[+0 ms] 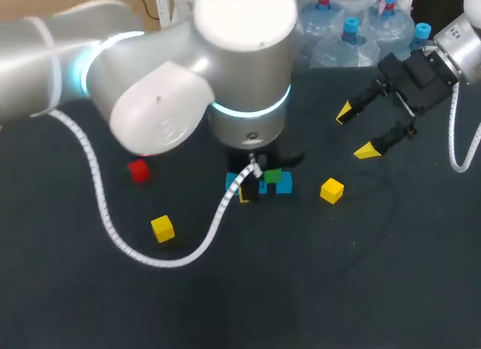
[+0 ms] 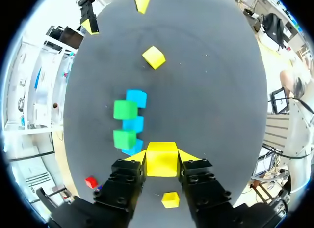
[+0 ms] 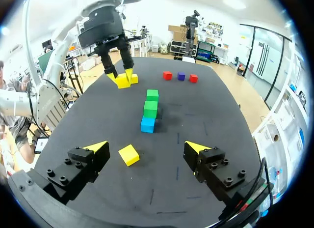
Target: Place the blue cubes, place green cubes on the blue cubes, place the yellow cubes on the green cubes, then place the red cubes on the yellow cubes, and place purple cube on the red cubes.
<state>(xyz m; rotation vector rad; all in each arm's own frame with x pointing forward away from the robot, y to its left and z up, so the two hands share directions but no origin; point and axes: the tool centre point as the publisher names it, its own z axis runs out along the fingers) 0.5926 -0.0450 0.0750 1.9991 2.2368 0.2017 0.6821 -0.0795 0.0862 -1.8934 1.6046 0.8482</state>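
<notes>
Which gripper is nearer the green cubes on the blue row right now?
Left. The left gripper, shut on a yellow cube, is close beside the green cubes. The right gripper is open and farther off, with the cubes well ahead of it.

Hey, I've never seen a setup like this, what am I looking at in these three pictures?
Two robot arms work at a dark table. One picture looks down from above; the two round ones come from a camera on each wrist. The left end effector grips a yellow cube between its fingers. The right end effector is open and empty. On the table: a row of blue cubes, two green cubes on top across the gaps between them, two loose yellow cubes, red cubes and a purple cube.
</notes>
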